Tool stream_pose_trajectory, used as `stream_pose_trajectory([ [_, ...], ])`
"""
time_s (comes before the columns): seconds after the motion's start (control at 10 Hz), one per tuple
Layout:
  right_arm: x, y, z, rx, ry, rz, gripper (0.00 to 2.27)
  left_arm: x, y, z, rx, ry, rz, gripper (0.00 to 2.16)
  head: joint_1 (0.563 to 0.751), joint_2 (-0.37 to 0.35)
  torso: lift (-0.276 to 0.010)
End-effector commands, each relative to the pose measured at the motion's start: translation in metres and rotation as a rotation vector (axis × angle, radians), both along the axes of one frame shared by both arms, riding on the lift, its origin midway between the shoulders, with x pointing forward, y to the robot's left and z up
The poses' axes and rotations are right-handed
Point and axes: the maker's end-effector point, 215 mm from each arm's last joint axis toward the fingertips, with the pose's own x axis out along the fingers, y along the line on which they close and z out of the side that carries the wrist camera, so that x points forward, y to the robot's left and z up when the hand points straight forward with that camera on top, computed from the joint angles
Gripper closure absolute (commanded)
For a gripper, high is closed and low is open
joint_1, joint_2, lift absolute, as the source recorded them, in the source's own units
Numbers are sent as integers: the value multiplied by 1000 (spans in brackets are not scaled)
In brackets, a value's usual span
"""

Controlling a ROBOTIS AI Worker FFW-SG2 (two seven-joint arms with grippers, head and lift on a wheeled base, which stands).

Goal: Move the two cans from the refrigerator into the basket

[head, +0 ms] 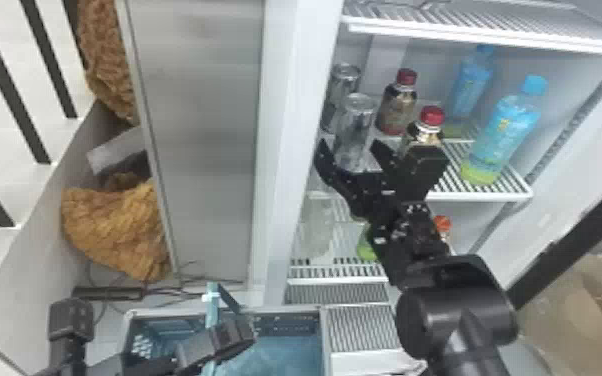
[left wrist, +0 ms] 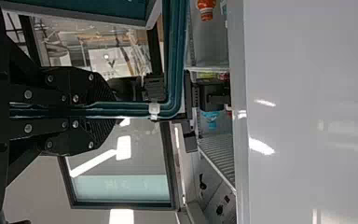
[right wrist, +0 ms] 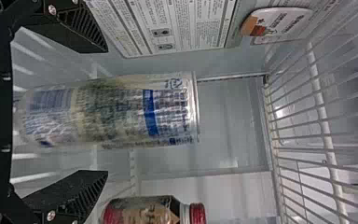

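Right gripper (head: 350, 148), spread wide and empty, faces the nearer can (head: 355, 125), standing upright straight ahead on the refrigerator shelf (head: 490, 194), in line with the finger gap, while the left gripper (left wrist: 113, 110) clasps the basket handle (left wrist: 175, 56).

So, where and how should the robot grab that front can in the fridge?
I'd grip the front can around its side wall, about mid-height, coming in level from the front. It stands upright and its body is round, so the two open fingers of the right gripper could close on opposite sides.
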Motion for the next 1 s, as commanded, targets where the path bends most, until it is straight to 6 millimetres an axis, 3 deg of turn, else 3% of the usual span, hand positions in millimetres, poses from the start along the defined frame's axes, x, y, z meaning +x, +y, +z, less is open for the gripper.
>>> stream_pose_trajectory([
  [0.0, 8, 3, 3, -1, -2, 7, 110, 0, 0, -1, 3, 2, 0, 1191, 695, -171, -31],
  [0.3, 14, 11, 7, -5, -7, 21, 114, 0, -1, -1, 3, 0, -4, 1191, 695, -158, -31],
  [0.4, 14, 11, 9, -7, -10, 20, 242, -2, -1, 0, 3, 1, -7, 1191, 695, -156, -31],
  [0.6, 13, 8, 11, -21, -16, 15, 934, -1, 0, -1, 4, 2, -5, 1191, 695, -156, -31],
  [0.8, 7, 3, 17, -50, -31, -10, 1194, -1, 0, -1, 2, 2, -5, 1191, 695, -159, -31],
  [0.9, 4, 4, 18, -46, -33, -8, 1194, -1, 0, -1, 2, 2, -5, 1191, 695, -163, -31],
])
